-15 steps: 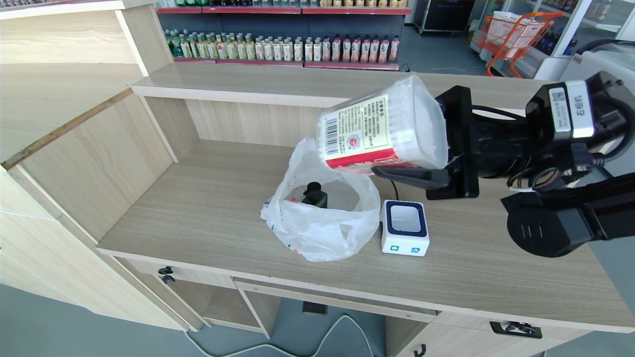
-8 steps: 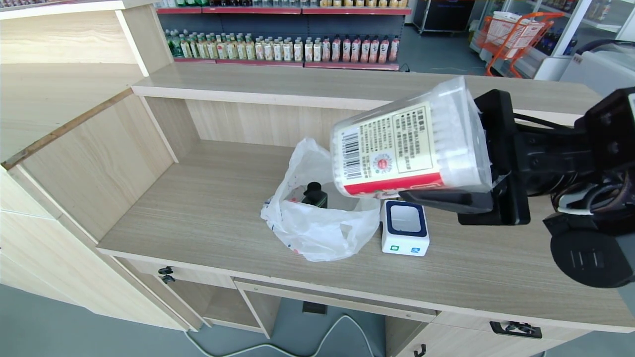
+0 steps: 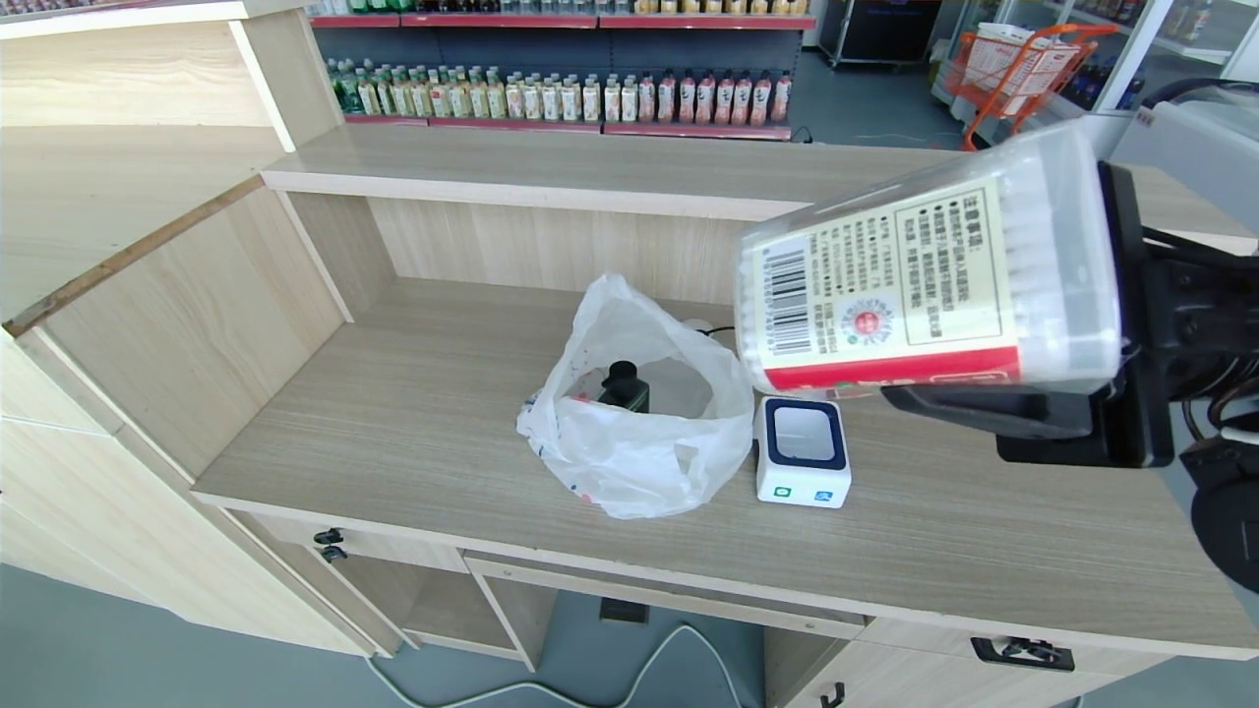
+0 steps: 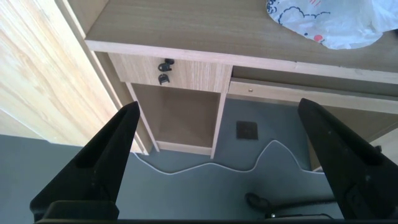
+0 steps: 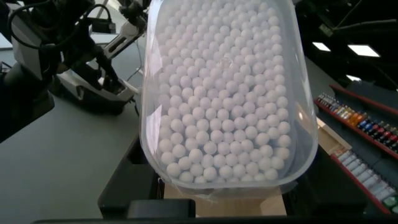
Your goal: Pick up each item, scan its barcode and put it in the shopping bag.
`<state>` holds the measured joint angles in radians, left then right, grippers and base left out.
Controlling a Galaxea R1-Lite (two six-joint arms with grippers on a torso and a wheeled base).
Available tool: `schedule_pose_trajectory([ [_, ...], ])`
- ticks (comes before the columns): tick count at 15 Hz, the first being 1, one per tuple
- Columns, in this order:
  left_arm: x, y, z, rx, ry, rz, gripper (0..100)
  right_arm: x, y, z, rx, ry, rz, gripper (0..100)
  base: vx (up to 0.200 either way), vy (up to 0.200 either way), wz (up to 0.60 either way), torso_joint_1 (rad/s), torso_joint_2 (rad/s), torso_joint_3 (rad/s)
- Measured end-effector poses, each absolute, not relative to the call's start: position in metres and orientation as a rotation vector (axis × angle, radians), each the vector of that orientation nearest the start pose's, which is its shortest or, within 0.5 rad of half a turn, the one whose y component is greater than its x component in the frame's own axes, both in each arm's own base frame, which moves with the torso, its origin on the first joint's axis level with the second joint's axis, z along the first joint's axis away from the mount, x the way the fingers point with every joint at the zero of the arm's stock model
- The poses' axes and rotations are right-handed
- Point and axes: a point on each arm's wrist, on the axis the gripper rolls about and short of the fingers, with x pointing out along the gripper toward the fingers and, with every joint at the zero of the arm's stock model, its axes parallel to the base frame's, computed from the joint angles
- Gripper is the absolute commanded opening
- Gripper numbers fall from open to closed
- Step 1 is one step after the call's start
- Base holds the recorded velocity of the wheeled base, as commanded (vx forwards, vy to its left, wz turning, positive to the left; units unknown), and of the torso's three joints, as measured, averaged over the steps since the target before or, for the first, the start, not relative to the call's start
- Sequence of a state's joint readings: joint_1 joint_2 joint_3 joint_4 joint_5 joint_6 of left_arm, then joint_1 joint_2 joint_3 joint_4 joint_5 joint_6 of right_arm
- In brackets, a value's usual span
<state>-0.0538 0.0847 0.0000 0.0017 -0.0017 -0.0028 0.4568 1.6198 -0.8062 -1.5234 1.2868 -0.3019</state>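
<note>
Aloft, right end effector [image 3: 974,315] grasping swab box [image 3: 915,285] over counter [image 3: 984,536], left end effector [image 4: 217,165] released.

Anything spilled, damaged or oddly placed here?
Nothing is spilled or damaged. The box of cotton swabs is held tilted above the counter, its barcode facing up, away from the scanner. The bag sits open beside the scanner.

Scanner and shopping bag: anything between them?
Nothing. In the head view the scanner stands right beside the shopping bag, at most a sliver of bare counter between.
</note>
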Motion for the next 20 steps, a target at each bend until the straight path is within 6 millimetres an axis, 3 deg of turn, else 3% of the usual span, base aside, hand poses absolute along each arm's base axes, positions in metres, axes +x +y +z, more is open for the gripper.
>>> schedule_pose_trajectory([
  [11, -0.016, 0.001, 0.077, -0.001, 0.086, -0.055, 100, 0.221, 0.126, 0.282, -0.548, -0.982, 1.527, 0, 0.000, 0.000, 0.00, 0.000, 0.00, 0.000],
  [13, -0.016, 0.001, 0.077, 0.000, 0.086, -0.055, 100, 0.225, 0.124, 0.280, -0.516, -0.908, 1.519, 0, 0.000, 0.000, 0.00, 0.000, 0.00, 0.000],
  [17, -0.016, 0.001, 0.077, -0.001, 0.086, -0.055, 100, 0.236, 0.120, 0.285, -0.350, -0.676, 1.226, 0, 0.000, 0.000, 0.00, 0.000, 0.00, 0.000],
  [20, -0.016, 0.001, 0.077, 0.000, 0.086, -0.055, 100, 0.244, 0.101, 0.296, -0.218, -0.582, 1.039, 0, 0.000, 0.000, 0.00, 0.000, 0.00, 0.000],
])
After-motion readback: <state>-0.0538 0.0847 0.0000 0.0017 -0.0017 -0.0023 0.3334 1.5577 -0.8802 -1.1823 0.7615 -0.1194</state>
